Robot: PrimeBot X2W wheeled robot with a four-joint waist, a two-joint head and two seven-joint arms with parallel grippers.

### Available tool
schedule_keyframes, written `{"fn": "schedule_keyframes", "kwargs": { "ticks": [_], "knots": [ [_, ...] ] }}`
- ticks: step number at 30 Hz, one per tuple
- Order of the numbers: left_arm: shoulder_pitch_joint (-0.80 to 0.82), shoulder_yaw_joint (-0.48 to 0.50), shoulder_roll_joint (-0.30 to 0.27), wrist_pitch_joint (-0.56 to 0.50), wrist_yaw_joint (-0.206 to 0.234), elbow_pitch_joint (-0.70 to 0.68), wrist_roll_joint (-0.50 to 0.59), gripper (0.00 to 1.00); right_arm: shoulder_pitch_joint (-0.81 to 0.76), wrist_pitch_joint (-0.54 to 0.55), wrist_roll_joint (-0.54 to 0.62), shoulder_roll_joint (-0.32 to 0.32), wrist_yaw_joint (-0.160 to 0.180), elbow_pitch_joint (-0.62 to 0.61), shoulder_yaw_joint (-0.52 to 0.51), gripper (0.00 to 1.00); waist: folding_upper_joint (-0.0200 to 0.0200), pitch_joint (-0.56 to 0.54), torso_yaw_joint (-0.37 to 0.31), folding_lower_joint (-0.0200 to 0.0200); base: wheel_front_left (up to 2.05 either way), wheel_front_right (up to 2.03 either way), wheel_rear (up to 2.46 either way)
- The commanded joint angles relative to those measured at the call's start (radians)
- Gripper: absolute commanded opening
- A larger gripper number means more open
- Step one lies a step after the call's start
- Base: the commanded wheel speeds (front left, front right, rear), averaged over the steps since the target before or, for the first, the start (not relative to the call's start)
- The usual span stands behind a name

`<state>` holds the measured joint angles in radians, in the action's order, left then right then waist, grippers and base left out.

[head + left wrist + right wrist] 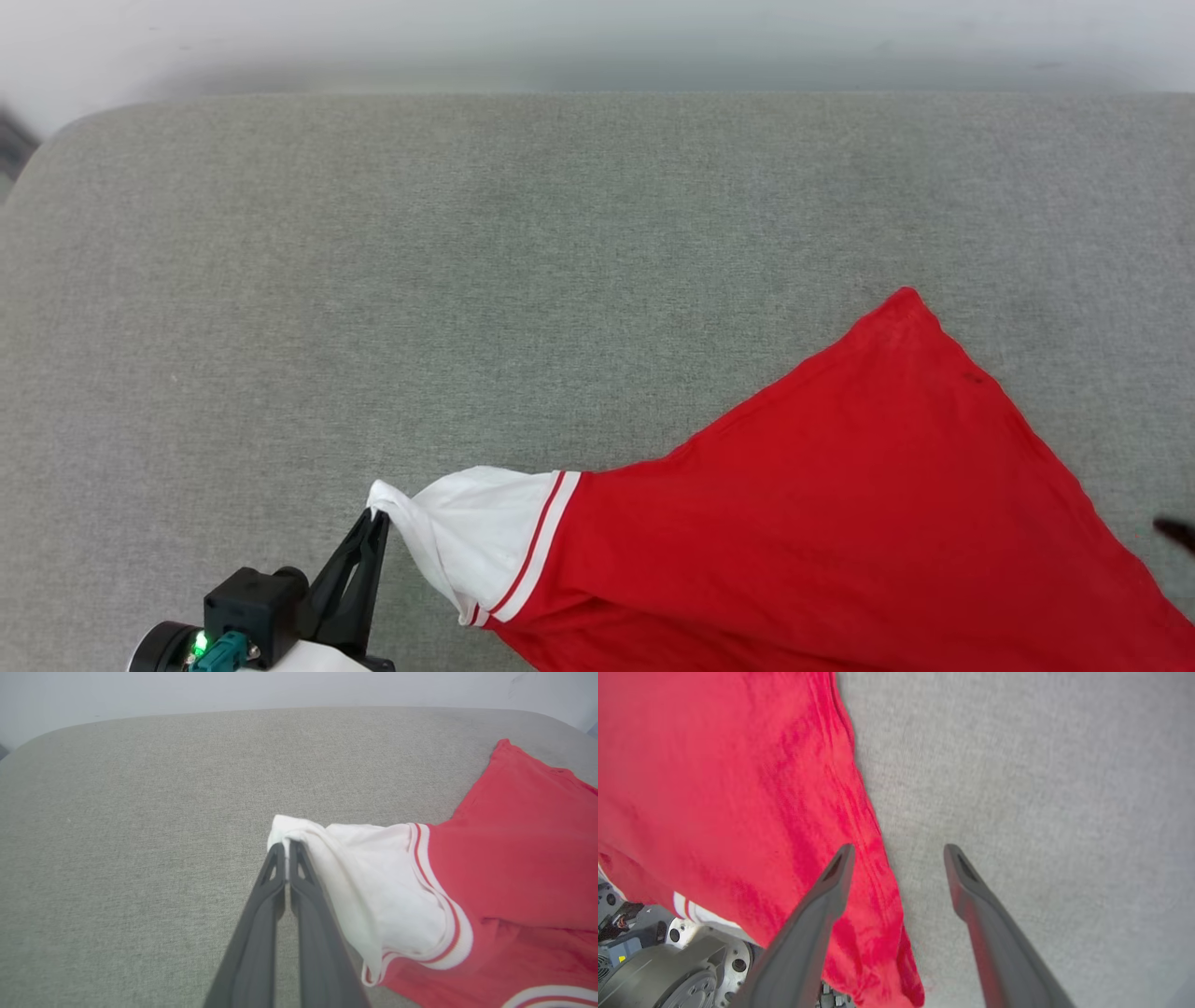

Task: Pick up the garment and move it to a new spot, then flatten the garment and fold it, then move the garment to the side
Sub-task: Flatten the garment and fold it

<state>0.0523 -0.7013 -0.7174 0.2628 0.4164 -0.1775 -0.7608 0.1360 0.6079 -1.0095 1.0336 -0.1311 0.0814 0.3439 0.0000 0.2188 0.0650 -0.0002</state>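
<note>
The garment (840,504) is a red shirt with a white sleeve (476,532) edged in red-and-white stripes. It lies spread over the lower right of the grey surface and runs off the near edge. My left gripper (378,518) is shut on the tip of the white sleeve (373,886), pinching it between its fingers (286,851) and pulling it leftward. My right gripper (899,851) stands open above the garment's red side edge (784,788), with nothing between its fingers. One finger is over the cloth, the other over bare grey fabric. A dark fingertip (1176,532) shows at the right edge.
The grey upholstered surface (467,280) stretches wide to the left and far side, with a rounded far-left corner. A pale wall (597,37) lies beyond its far edge. Parts of my grey base (668,961) show below the hanging cloth.
</note>
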Motion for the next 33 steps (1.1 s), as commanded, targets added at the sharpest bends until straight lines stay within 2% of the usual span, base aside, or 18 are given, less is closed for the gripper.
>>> {"fn": "schedule_keyframes", "kwargs": {
  "ticks": [1,4,8,12,19,23,28,33],
  "knots": [
    [0.017,0.000,0.002,0.001,-0.002,0.000,0.005,0.00,0.023,0.010,0.007,-0.002,0.001,-0.015,-0.017,1.00,0.0000,-0.001,0.005,0.0002,0.00,0.00,0.00],
    [0.024,-0.007,0.006,-0.001,-0.005,-0.004,0.012,0.00,0.088,0.054,0.035,-0.005,0.001,-0.066,-0.066,1.00,0.0000,0.006,0.016,0.0002,0.00,0.00,0.00],
    [0.045,-0.015,0.014,-0.004,-0.011,-0.008,0.021,0.00,0.194,0.153,0.089,-0.019,0.001,-0.124,-0.069,1.00,0.0000,0.026,0.037,0.0002,0.00,0.00,0.00],
    [0.068,-0.023,0.024,-0.008,-0.019,-0.009,0.031,0.00,0.321,0.289,0.146,-0.043,0.001,-0.157,-0.016,1.00,0.0000,0.059,0.061,0.0002,0.00,0.00,0.00],
    [0.128,-0.038,0.057,-0.006,-0.036,-0.005,0.057,0.00,0.564,0.467,0.226,-0.138,0.001,-0.079,0.121,1.00,0.0000,0.148,0.109,0.0002,0.00,0.00,0.00],
    [0.167,-0.047,0.079,-0.006,-0.048,0.001,0.074,0.00,0.670,0.493,0.268,-0.182,0.001,-0.004,0.194,1.00,0.0000,0.197,0.138,0.0002,0.00,0.00,0.00],
    [0.202,-0.051,0.097,-0.005,-0.054,0.007,0.088,0.00,0.752,0.470,0.279,-0.235,0.001,0.100,0.263,1.00,0.0000,0.247,0.160,0.0002,0.00,0.00,0.00],
    [0.214,-0.047,0.103,-0.004,-0.053,0.014,0.092,0.00,0.758,0.452,0.277,-0.267,0.001,0.182,0.376,1.00,0.0000,0.269,0.162,0.0002,0.00,0.00,0.00]
  ]
}}
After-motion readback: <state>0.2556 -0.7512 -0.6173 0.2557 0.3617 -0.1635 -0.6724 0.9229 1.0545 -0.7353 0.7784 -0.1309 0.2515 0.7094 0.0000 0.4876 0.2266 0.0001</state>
